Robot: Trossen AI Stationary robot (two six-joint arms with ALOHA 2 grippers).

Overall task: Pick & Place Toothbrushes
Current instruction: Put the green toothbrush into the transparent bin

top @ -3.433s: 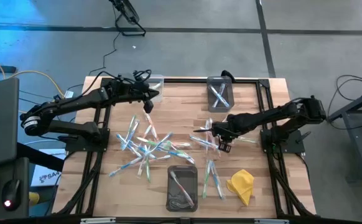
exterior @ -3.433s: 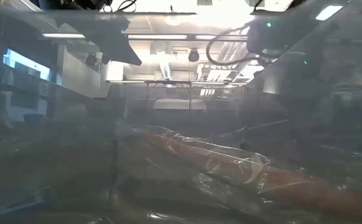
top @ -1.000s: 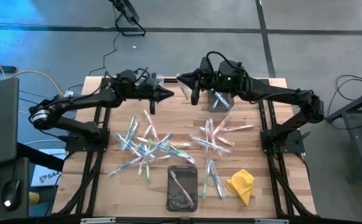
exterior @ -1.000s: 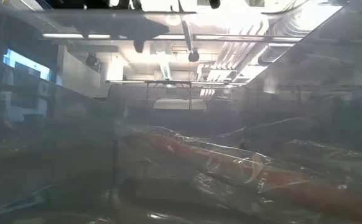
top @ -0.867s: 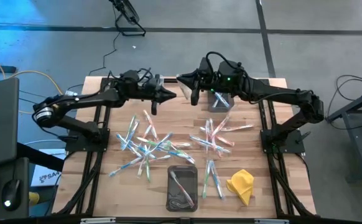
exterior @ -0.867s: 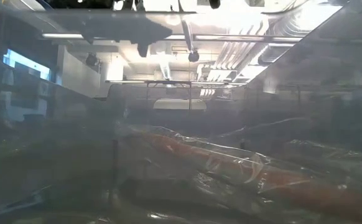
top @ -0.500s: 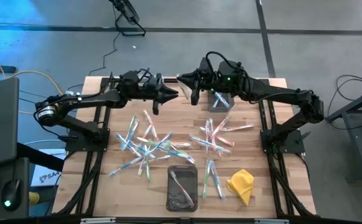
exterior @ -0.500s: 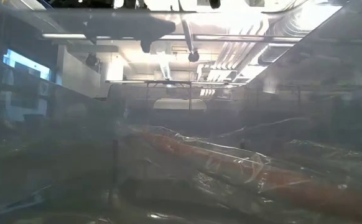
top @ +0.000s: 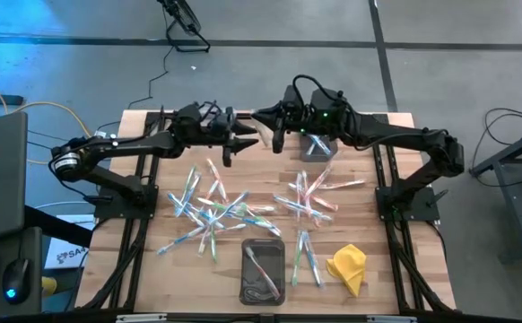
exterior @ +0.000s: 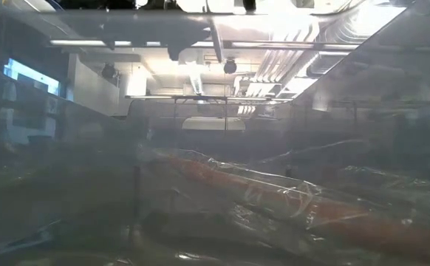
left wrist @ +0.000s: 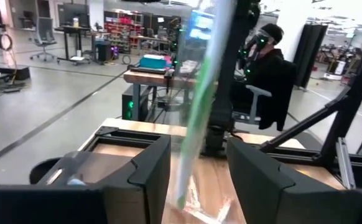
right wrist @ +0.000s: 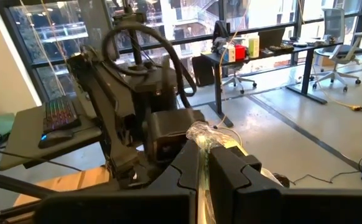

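**Both grippers meet over the far edge of the table**

Nearest me, along the near edge, I see a small bin (top: 263, 271) with one toothbrush inside and a yellow cloth (top: 348, 266) to its right. Across the middle of the table (top: 387, 269) the toothbrushes (top: 214, 208) lie scattered in loose clusters. At the far edge another bin (top: 317, 136) holds a few more.

Above that far edge the two arms face each other. My right gripper (top: 263, 119) is clamped on a wrapped toothbrush (right wrist: 201, 140), fingers nearly together around it. My left gripper (top: 246, 136) sits just beside it with its fingers (left wrist: 147, 171) spread apart, and the wrapped toothbrush stands between them without touching either one.
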